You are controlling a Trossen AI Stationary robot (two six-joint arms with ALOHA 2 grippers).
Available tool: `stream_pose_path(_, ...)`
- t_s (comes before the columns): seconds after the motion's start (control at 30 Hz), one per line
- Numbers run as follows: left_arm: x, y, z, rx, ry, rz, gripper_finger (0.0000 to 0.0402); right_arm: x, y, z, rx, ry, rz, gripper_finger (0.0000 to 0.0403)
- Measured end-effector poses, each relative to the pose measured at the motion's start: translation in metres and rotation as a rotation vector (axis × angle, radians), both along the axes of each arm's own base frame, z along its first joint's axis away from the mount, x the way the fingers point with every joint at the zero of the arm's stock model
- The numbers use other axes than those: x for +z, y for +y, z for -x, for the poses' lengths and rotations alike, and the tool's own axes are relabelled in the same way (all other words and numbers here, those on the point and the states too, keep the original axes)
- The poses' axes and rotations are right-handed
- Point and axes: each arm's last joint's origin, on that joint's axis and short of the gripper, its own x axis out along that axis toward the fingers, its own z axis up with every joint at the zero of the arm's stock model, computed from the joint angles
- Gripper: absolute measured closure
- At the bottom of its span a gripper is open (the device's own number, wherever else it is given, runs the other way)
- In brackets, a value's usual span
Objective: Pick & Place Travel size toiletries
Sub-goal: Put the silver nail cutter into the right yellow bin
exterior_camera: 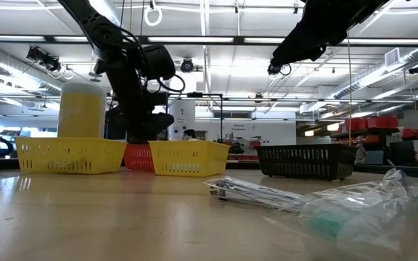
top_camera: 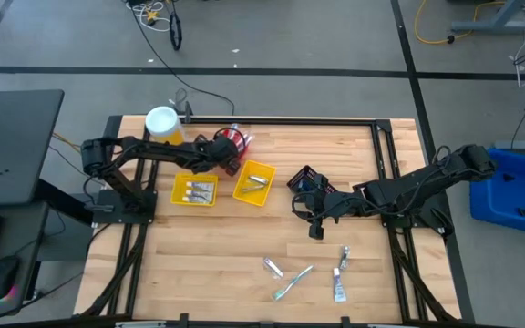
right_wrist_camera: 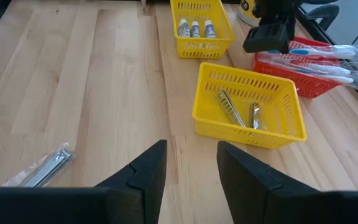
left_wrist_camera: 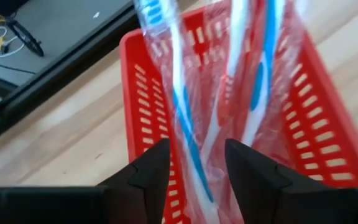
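Note:
Several wrapped toothbrushes [left_wrist_camera: 185, 112] with blue and white handles lie in the red bin [left_wrist_camera: 316, 137], their ends sticking out over its rim [right_wrist_camera: 328, 59]. My left gripper [left_wrist_camera: 197, 165] hovers open right above them, one finger on each side of the wrappers. In the high view it is over the red bin [top_camera: 233, 141]. My right gripper [right_wrist_camera: 191, 162] is open in mid-table [top_camera: 317, 217], near the black bin [top_camera: 303, 178], and holds nothing. A few more wrapped toiletries [top_camera: 292, 282] lie on the near part of the table.
One yellow bin [right_wrist_camera: 247, 109] holds nail clippers, and another [right_wrist_camera: 194, 28] holds small tubes. The yellow canister with a white lid [top_camera: 162, 123] stands at the far left corner. A wrapped item [right_wrist_camera: 42, 168] lies on bare wood near my right gripper. Wrapped packets [exterior_camera: 267, 192] lie close to the low camera.

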Motion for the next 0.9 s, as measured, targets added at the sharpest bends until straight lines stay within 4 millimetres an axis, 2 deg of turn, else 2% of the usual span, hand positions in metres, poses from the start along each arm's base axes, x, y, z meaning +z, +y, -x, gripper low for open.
stream_pose_path(0.23, 0.021, -0.001, -0.008, -0.048, 0.029, 0.064, 0.0245, 0.000, 0.000, 0.000, 0.000, 0.000, 0.000, 0.0252)
stream_pose_path(0.4, 0.042, -0.012, -0.010, -0.069, -0.039, 0.095, 0.0248, -0.001, 0.001, 0.001, 0.017, 0.013, -0.039, 0.0250)
stream_pose_path(0.53, 0.066, -0.033, -0.008, -0.137, -0.114, 0.060, 0.0248, -0.003, 0.003, 0.002, 0.031, 0.041, -0.118, 0.0243)
stream_pose_path(0.7, 0.095, -0.069, -0.002, -0.288, -0.198, 0.019, 0.0248, -0.006, 0.005, 0.005, 0.028, 0.081, -0.164, 0.0231)
stream_pose_path(0.9, 0.109, -0.109, 0.001, -0.414, -0.252, -0.020, 0.0248, -0.011, 0.018, 0.006, 0.076, 0.106, -0.159, 0.0219)
